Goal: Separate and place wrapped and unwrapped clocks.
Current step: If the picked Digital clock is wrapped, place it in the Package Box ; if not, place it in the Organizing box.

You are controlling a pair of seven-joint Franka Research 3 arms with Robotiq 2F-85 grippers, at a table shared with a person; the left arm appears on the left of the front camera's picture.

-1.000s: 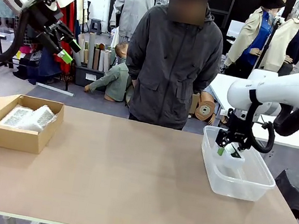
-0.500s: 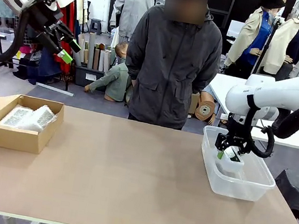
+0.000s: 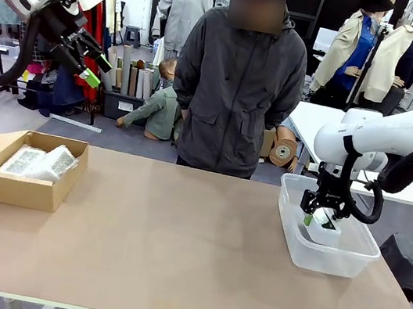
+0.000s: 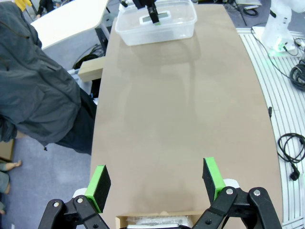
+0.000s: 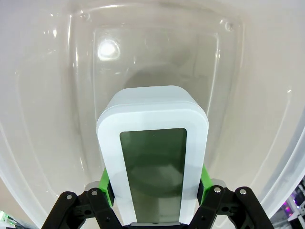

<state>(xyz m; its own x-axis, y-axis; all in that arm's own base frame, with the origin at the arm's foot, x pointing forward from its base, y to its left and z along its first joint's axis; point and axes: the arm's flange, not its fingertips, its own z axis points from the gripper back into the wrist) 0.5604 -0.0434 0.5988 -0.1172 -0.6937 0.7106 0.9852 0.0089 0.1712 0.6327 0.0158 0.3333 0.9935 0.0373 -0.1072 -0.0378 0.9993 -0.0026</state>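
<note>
One bare clock point(image 5: 152, 157) pinched by right gripper point(image 3: 323, 218) inside tub point(image 3: 348, 257) — left gripper point(image 4: 155, 183) spread

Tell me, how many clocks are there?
3. One bare white clock is held by the right pincer inside the clear tub; two bubble-wrapped clocks lie in the cardboard box.

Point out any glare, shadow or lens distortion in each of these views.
Right wrist view: a bright lamp reflection on the clear tub floor and a soft shadow beneath the bare clock held in the right gripper. Left wrist view: wide-angle bending curves the table edges; faint arm shadows cross it beyond the left gripper. Front view: even, soft lighting, with the tub's plastic faintly shiny.
</note>
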